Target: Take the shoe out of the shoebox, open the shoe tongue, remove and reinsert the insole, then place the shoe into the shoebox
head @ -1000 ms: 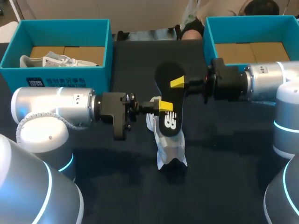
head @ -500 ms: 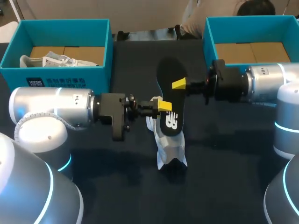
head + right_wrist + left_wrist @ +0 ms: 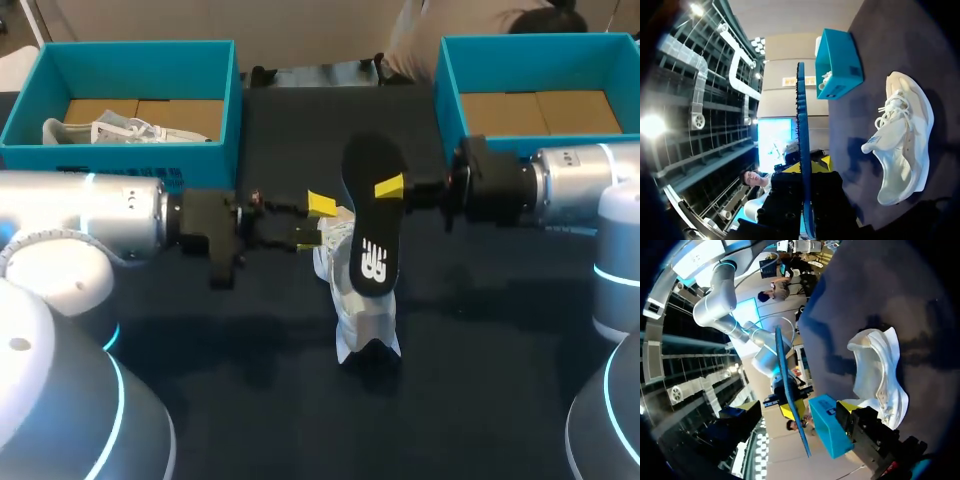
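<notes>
A black insole (image 3: 372, 215) hangs over the middle of the table, held by its edge near the toe, with my right gripper (image 3: 392, 188) shut on it. In the right wrist view the insole (image 3: 802, 130) shows edge-on between the fingers. Under it the white shoe (image 3: 362, 310) lies on the dark table, also seen beside the insole (image 3: 902, 145). My left gripper (image 3: 316, 222) stands open just left of the insole, touching nothing. From the left wrist, the insole (image 3: 789, 390) is ahead and the shoe (image 3: 880, 370) beside it.
A teal shoebox (image 3: 140, 158) at the back left holds a second pale shoe (image 3: 110, 130). Another teal shoebox (image 3: 446, 90) stands at the back right, with only its cardboard floor showing, right behind my right arm.
My left gripper let go of the insole, opened wide and drew back to the left. The right gripper keeps the insole, which has shifted slightly to the right.
</notes>
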`<act>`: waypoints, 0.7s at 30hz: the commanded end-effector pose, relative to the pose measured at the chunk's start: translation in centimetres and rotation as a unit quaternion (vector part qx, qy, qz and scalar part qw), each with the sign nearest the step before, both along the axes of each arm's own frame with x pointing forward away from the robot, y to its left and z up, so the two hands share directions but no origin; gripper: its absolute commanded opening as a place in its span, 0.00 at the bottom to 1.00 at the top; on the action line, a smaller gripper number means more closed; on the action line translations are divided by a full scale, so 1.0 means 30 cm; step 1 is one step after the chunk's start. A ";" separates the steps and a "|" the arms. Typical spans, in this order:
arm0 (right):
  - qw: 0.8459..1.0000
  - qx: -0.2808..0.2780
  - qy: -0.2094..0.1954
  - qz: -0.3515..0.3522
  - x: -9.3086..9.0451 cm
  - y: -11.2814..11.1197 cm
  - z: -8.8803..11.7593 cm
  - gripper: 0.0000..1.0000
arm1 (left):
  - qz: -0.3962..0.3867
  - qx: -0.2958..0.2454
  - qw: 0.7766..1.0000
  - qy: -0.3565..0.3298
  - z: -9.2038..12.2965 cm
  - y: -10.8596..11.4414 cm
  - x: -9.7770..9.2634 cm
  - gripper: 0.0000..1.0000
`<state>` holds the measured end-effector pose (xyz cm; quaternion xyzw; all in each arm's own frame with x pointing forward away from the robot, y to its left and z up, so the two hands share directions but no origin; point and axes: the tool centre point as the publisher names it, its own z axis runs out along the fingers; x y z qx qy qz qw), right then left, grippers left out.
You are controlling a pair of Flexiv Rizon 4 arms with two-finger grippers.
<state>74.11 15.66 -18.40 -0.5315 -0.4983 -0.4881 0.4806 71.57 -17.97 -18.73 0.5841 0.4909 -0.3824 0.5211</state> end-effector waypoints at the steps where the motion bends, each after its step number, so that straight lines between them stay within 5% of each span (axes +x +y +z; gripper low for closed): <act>1: 1.000 0.002 0.002 -0.001 -0.004 0.006 -0.017 0.00 | 0.022 0.095 0.994 0.054 0.052 0.019 0.008 1.00; 6: 1.000 0.005 0.006 -0.002 -0.012 0.012 -0.037 0.00 | 0.038 0.182 0.981 0.053 0.067 0.018 0.016 1.00; 16: 1.000 0.009 0.008 -0.004 -0.023 0.019 -0.053 0.00 | 0.064 0.265 0.960 0.064 0.127 0.014 0.040 1.00; 21: 1.000 0.009 0.012 -0.001 -0.024 0.020 -0.062 0.00 | 0.064 0.265 0.960 0.064 0.127 0.014 0.040 1.00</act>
